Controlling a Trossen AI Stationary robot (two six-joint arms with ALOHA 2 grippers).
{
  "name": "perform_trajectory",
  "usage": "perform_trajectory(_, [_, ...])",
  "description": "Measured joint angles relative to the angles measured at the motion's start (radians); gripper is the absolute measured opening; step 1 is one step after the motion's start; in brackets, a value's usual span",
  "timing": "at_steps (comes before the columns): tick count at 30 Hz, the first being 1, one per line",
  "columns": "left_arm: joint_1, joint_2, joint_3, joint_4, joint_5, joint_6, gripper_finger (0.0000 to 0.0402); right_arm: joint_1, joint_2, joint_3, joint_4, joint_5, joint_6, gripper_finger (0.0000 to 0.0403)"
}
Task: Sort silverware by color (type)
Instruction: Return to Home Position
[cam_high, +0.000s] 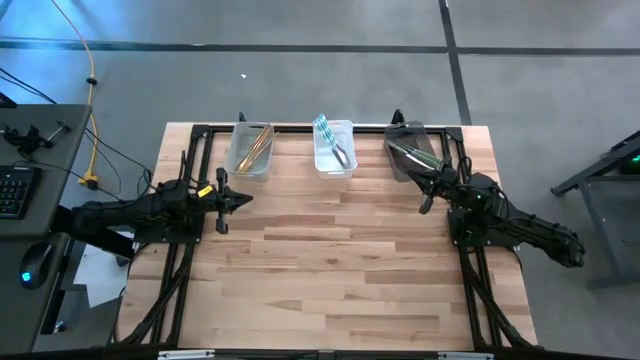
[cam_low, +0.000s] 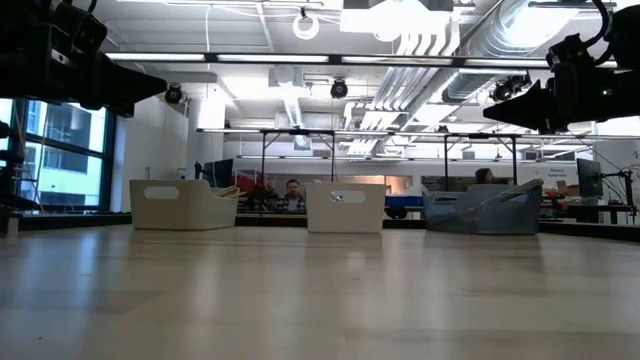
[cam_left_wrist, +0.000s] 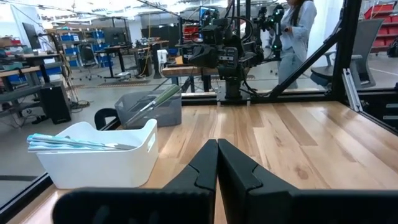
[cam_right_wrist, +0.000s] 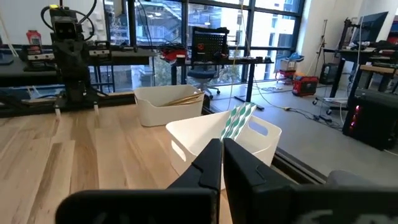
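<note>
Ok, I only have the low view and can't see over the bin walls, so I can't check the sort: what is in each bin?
Observer: From above, the left bin holds gold pieces, the middle bin teal pieces, and the gray bin green-handled pieces.
Operator: Any cutlery outside the bins?
Observer: None shows on the table in the high view.
Operator: Are the arms carrying anything?
Observer: No. The wrist views show the left gripper and the right gripper with jaws shut on nothing.
</note>
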Motion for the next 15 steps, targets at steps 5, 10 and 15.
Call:
perform_trajectory(5, [0.0, 0.0, 0.0, 0.0, 0.0, -0.003, 0.0, 0.0, 0.0, 0.0, 0.0, 0.0, 0.001, 0.0])
perform_trajectory(10, [0.0, 0.0, 0.0, 0.0, 0.0, -0.032, 0.0, 0.0, 0.0, 0.0, 0.0, 0.0, -0.001, 0.0])
perform_trajectory(15, [0.0, 0.0, 0.0, 0.0, 0.0, -0.032, 0.0, 0.0, 0.0, 0.0, 0.0, 0.0, -0.002, 0.0])
